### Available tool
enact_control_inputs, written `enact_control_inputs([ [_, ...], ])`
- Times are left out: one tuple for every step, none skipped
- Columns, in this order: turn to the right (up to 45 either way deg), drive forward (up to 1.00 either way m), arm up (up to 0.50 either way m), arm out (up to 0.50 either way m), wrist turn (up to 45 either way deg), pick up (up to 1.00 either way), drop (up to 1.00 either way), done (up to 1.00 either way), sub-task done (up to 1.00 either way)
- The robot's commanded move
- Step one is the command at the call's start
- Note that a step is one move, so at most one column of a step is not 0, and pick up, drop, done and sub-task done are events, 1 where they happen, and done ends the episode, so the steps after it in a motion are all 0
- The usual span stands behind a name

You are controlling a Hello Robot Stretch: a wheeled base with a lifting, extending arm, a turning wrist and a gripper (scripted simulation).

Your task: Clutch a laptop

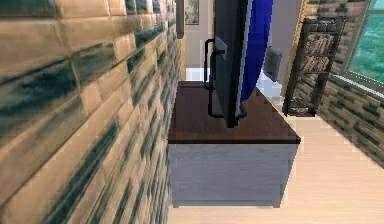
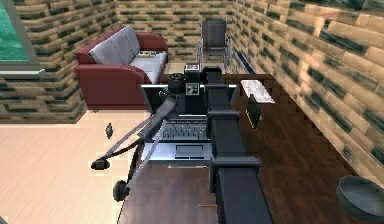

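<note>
Simulated house, arm side view: my arm (image 2: pixel 232 165) reaches out over a dark wooden table (image 2: pixel 305 140), and my wrist sits at the raised screen of the one laptop (image 2: pixel 186 138). The laptop stands open on the table just left of the arm, its keyboard facing the near edge. The claw's two fingers reach past the laptop's left side, their tips apart with nothing between them.

On the same table I count one white sheet (image 2: pixel 258 89) to the right of the arm and one dark bowl (image 2: pixel 360 195) at the near right corner. Beyond the table stand one red sofa (image 2: pixel 105 70) with grey cushions and one dark chair (image 2: pixel 214 42) against the brick wall.

The forward view offers a different set: one brick wall (image 1: pixel 80 100) running close along the left, one low cabinet (image 1: pixel 265 128) with a dark top, one television (image 1: pixel 240 50) seen edge-on upon it, one bookcase (image 1: pixel 315 60) and one window (image 1: pixel 365 45) at the right.
</note>
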Motion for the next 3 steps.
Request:
enact_control_inputs([
  [0.0,0.0,0.0,0.0,45.0,0.0,0.0,0.0,0.0],
  [0.0,0.0,0.0,0.0,45.0,0.0,0.0,0.0,0.0],
  [0.0,0.0,0.0,0.0,36.0,0.0,0.0,0.0,0.0],
])
